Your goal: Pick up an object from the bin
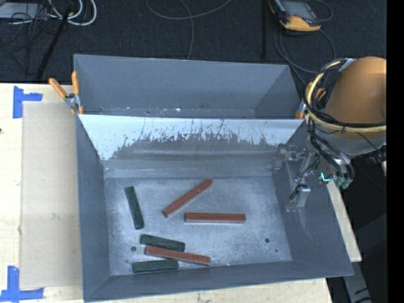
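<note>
My gripper point(298, 193) hangs at the bin's right side, above the sloping right wall, and nothing shows in it. The nearest loose thing is a red-brown flat bar point(214, 218) lying level on the bin floor, well to the gripper's left. Just beyond it a second red-brown bar point(187, 197) lies on a slant, its right end raised toward the back.
At the front left of the floor lie a dark green bar point(162, 242), a red-brown bar point(178, 255) and another dark green bar point(154, 266), close together. A dark green bar point(133, 207) lies nearly upright at the left. The arm's domed cover stands over the right rim.
</note>
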`<state>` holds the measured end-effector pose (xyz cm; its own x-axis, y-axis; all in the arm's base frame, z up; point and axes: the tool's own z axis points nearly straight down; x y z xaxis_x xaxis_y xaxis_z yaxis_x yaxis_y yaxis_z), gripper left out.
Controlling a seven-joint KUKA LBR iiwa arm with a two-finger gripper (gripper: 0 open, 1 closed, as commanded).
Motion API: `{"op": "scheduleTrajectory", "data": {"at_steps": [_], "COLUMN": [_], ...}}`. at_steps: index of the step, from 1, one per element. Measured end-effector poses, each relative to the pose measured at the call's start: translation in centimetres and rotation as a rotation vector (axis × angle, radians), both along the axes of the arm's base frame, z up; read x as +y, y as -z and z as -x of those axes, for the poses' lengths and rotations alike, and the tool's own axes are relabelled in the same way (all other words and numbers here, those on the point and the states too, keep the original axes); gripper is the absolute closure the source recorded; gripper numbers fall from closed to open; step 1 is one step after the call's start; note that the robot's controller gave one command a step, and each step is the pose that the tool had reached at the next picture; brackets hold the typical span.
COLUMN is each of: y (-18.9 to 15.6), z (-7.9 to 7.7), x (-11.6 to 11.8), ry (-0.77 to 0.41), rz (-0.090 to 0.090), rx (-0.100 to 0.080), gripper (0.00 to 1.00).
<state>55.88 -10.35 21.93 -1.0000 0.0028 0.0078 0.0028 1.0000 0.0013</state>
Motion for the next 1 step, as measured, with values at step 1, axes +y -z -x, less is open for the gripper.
{"op": "scheduleTrajectory", "data": {"at_steps": [1], "y": [14.02], "z": [1.33], "x": [3.41], "ry": [-0.096], "rz": [-0.002], "rx": [0.001], "gripper": [0.0]}}
